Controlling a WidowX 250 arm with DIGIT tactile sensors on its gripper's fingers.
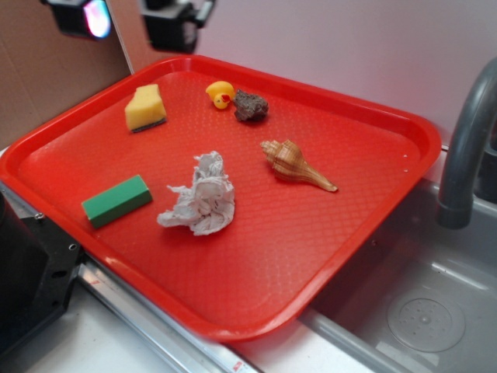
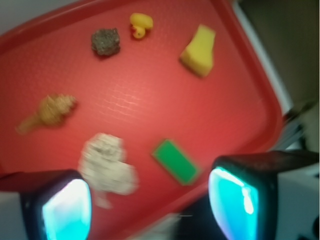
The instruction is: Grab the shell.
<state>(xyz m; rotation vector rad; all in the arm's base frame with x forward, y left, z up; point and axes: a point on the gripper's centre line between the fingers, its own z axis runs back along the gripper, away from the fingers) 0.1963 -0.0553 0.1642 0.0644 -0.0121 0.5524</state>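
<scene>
Shell first: the tan-and-brown striped spiral conch (image 1: 293, 162) lies right of centre on the red plastic tray (image 1: 326, 256), apart from the crumpled white paper wad (image 1: 200, 196). The gripper (image 2: 150, 200) hangs high at the exterior frame's upper left, fingers spread, empty. Best to descend over the knobbly wide end, jaws spanning its width, not the thin tip.

One tray (image 1: 388, 124) holds one shell (image 1: 291, 162), rock (image 1: 251, 106), duck (image 1: 220, 94), sponge (image 1: 145, 107), green block (image 1: 116, 200) and paper wad (image 1: 202, 196).
</scene>
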